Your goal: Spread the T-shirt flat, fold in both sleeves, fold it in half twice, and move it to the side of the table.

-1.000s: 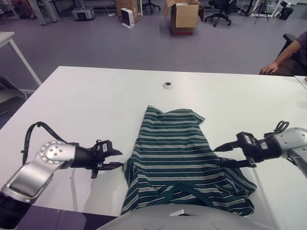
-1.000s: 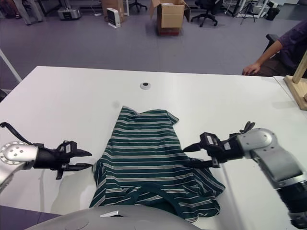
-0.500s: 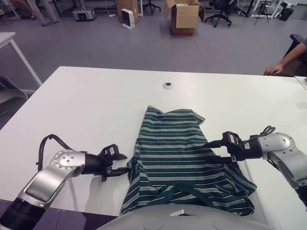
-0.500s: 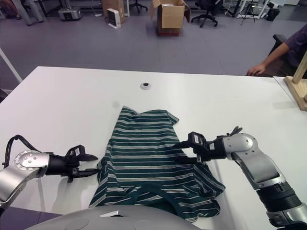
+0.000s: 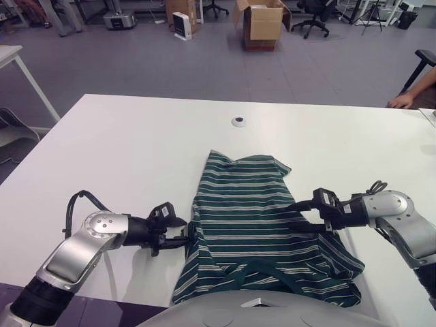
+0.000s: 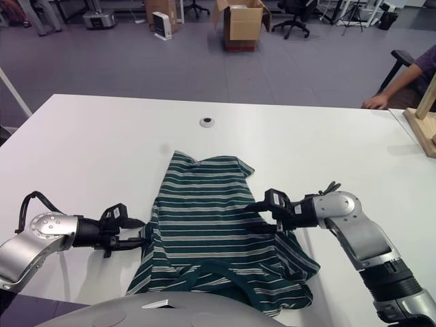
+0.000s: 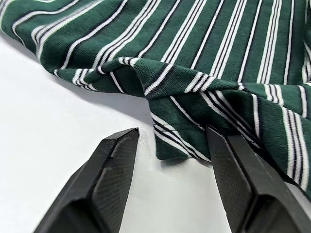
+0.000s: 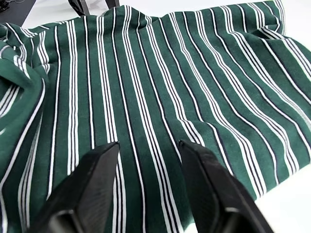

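A dark green T-shirt with white stripes (image 5: 253,218) lies rumpled on the white table (image 5: 136,150), collar end toward me. My left gripper (image 5: 181,232) is open at the shirt's left edge. In the left wrist view, a folded corner of the cloth (image 7: 175,141) lies between its two black fingers (image 7: 114,170). My right gripper (image 5: 305,216) is open at the shirt's right edge, with its fingers (image 8: 97,174) over the striped cloth (image 8: 160,87).
A small round grey disc (image 5: 238,122) sits in the table beyond the shirt. A wooden stand (image 6: 426,122) rises at the table's far right edge. Bare table surface lies to the left and right of the shirt.
Both arms have moved inward toward the shirt. My left gripper now reaches the shirt's left edge, and my right gripper is now over its right edge.
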`<action>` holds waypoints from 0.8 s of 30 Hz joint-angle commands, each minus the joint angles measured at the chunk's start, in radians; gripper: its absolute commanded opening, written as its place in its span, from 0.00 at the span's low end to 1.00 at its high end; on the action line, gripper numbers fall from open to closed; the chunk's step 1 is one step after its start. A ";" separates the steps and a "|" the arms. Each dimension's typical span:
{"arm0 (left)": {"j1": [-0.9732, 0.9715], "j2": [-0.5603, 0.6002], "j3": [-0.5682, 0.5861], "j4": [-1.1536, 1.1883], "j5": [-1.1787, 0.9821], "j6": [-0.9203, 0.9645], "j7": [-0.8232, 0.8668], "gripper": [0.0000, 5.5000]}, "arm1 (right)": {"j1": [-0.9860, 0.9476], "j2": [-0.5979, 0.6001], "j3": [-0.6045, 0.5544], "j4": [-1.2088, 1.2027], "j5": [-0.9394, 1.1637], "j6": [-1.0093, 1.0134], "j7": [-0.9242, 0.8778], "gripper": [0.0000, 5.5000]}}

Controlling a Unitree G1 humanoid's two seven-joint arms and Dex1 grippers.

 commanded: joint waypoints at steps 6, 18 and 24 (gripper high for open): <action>0.075 0.195 -0.027 0.103 0.200 -0.092 -0.006 0.46 | -0.042 0.050 0.080 0.049 -0.183 -0.144 -0.076 0.41; -0.043 0.127 0.165 0.179 0.055 -0.090 0.027 0.46 | -0.005 0.150 0.137 -0.115 -0.201 -0.123 -0.177 0.41; -0.198 0.085 0.194 0.247 0.043 -0.092 0.035 0.46 | -0.042 0.158 0.225 -0.038 -0.300 -0.186 -0.160 0.41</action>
